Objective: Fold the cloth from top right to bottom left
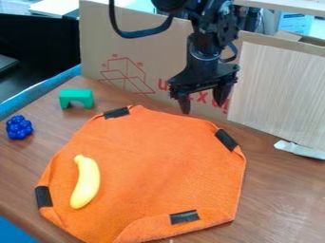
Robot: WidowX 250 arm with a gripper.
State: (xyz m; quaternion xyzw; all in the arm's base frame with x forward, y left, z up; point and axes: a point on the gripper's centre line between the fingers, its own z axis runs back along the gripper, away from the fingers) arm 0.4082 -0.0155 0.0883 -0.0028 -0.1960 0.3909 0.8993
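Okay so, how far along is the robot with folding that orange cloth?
The fold itself looks unstarted: the orange fabric cloth lies spread out, its top right not brought over. Nothing is in hand; the black two-finger gripper hangs near the far edge, fingers apart. Grasping and folding remain, and the yellow banana on the cloth's left side might get covered.
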